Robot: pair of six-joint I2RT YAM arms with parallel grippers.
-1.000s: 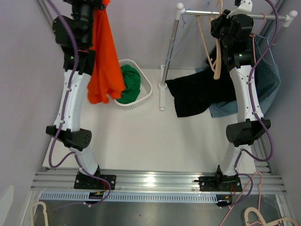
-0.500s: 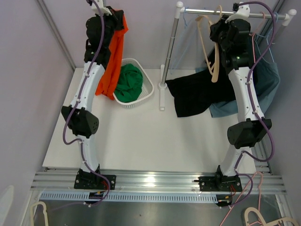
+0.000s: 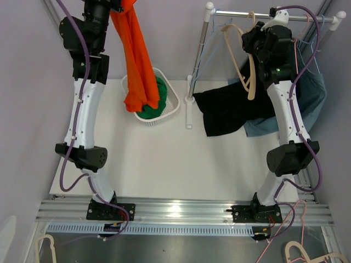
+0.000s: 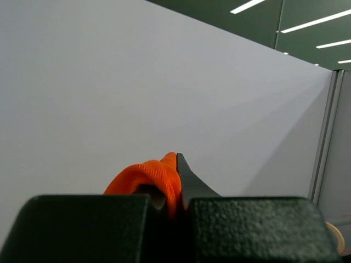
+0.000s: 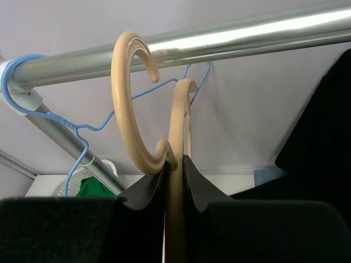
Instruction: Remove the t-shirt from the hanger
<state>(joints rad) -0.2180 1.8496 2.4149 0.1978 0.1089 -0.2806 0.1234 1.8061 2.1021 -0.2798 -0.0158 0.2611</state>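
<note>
An orange t-shirt [image 3: 140,60] hangs free from my left gripper [image 3: 118,4], which is raised high at the back left. Its lower end dangles over the white basket [image 3: 171,105]. In the left wrist view my left gripper [image 4: 176,164] is shut on a fold of the orange t-shirt [image 4: 148,174]. My right gripper [image 3: 255,43] is shut on the beige hanger [image 3: 241,60], bare of clothing, up by the metal rail [image 3: 274,15]. In the right wrist view the hanger [image 5: 129,109] stands between my right gripper's [image 5: 174,164] fingers, with its hook right at the rail [image 5: 219,41].
A green garment [image 3: 160,90] lies in the basket. A black garment [image 3: 230,112] and a blue-grey one [image 3: 313,96] are draped at the right under the rail. A blue wire hanger [image 5: 49,118] hangs on the rail. The rack's upright post [image 3: 198,55] stands at the back.
My left arm has swung the orange t-shirt about; it now hangs long over the basket instead of left of it. My right arm has shifted the hanger slightly left along the rail.
</note>
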